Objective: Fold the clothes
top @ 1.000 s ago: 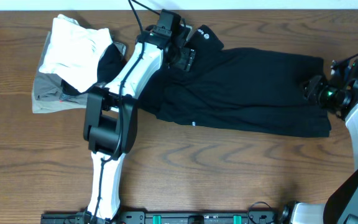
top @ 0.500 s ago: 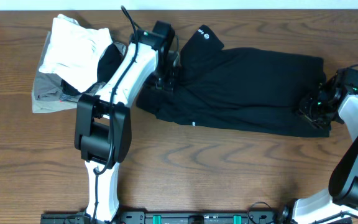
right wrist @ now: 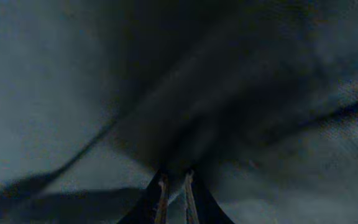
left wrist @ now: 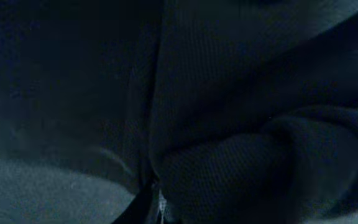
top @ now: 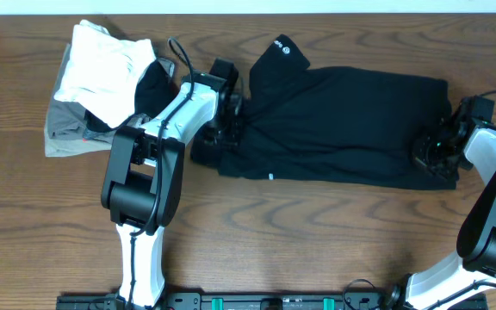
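Observation:
The clothes (top: pixel 343 120), a black shirt, lie in a long band across the table, with the white round logo (top: pixel 287 50) at the back left and a tiny white hem mark (top: pixel 271 177) on the near edge. My left gripper (top: pixel 229 120) presses into the shirt's left end. In the left wrist view bunched black fabric (left wrist: pixel 241 162) fills the frame and covers the jaws, which look shut on it. My right gripper (top: pixel 427 153) sits on the shirt's right end. Its fingers (right wrist: pixel 161 194) stand almost together, pinching a ridge of dark cloth (right wrist: pixel 185 130).
A white folded garment (top: pixel 106 69) lies on a grey folded garment (top: pixel 67 138) at the back left, close to my left arm. Bare wooden table (top: pixel 317 241) runs along the front. The arm bases stand at the near edge.
Both grippers have closed on the fabric. My left gripper slid toward the front along the shirt's left end. My right gripper moved in onto the right end and lowered.

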### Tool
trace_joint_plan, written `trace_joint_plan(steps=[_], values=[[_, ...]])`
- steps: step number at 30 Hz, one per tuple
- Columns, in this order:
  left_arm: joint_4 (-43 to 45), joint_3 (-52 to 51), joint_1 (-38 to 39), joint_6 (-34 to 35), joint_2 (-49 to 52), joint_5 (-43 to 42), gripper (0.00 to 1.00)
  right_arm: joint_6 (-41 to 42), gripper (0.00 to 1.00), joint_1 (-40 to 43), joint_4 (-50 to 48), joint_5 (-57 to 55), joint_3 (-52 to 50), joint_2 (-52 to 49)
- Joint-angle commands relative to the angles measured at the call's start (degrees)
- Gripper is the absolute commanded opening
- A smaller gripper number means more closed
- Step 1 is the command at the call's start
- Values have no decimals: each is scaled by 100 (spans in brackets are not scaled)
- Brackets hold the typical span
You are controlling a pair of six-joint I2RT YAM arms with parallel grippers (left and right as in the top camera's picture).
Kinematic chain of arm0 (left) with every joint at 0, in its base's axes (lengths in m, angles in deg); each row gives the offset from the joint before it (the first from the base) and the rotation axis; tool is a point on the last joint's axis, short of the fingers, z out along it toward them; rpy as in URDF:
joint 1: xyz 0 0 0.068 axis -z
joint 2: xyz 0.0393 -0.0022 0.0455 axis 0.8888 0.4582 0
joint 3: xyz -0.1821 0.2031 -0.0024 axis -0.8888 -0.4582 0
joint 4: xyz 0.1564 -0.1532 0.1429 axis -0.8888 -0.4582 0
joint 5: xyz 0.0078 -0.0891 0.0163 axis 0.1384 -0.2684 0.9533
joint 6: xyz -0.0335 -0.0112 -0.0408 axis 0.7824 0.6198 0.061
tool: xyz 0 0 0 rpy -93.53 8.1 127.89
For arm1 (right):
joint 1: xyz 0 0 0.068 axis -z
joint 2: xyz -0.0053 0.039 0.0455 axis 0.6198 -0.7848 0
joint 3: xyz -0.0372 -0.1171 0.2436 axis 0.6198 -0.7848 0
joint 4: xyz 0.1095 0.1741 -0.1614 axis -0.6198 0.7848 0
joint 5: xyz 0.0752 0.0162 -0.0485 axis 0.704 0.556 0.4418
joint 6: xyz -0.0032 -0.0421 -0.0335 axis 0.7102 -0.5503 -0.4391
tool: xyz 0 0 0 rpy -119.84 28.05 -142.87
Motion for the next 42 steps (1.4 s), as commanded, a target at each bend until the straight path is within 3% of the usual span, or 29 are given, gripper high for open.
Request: trace_joint_plan(steps=[1,8,13,16,21,25,26,30,35,42], values=[[-474,-170,-28,149,26,15,18,118,9,-11,396,-942,33,-37],[-1499,-170,-236,142,26,39,11,142,8,170,1322,-1840,35,-24],[-1985,-168,-457,122,-55,37,10,133,9,162,1368,-1856,35,164],[-1958,-140,-518,98,-323,35,10,-234,9,162,1095,-1193,37,507],[-1869,203,-518,74,-1025,37,17,-643,22,162,420,229,42,1322],[-1071,341,-511,-76,-1665,0,42,-573,38,162,-269,798,42,1867],[-791,341,-511,-151,-1766,-114,44,-573,41,160,-420,857,42,1930],[330,343,-514,-597,-1742,-1117,48,-577,50,155,-977,1165,39,1932],[1429,540,-511,-597,-1010,-1943,48,-575,52,155,-1305,1631,39,1762],[1993,1853,-295,-916,168,-1888,54,-577,52,98,-1309,1622,39,1665]])
